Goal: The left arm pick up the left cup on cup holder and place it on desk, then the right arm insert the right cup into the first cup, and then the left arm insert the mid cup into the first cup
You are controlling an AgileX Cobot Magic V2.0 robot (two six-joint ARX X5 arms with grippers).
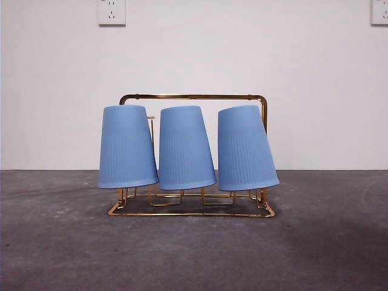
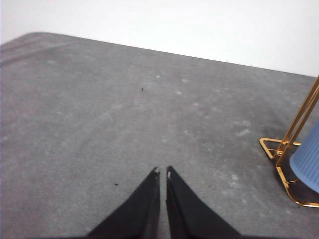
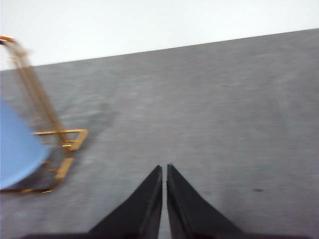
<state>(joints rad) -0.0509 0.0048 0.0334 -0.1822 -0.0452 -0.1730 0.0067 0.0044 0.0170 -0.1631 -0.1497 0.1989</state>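
Nothing of the task is done yet: all three blue cups hang upside down on the pegs of the cup holder (image 1: 194, 97), which stands on the counter (image 1: 60, 242) in the middle of the front view. The left cup (image 1: 126, 147), the mid cup (image 1: 185, 147) and the right cup (image 1: 245, 148) each tilt a little, close side by side. By my reading the first step is in hand, the left arm's pick. That calls for the left tool (image 2: 162, 173) to part its jaws, reach across to the left cup, close on its wall and lift it clear of its peg before setting it down on bare counter. The front view shows neither arm; only the wrist views do. The left wrist view shows the left tool with its jaws together, holding nothing, over the counter with the holder's end and a cup's edge just off to one side. The right wrist view, somewhat blurred, shows the right tool (image 3: 163, 169) likewise closed and empty, near the holder's other end.
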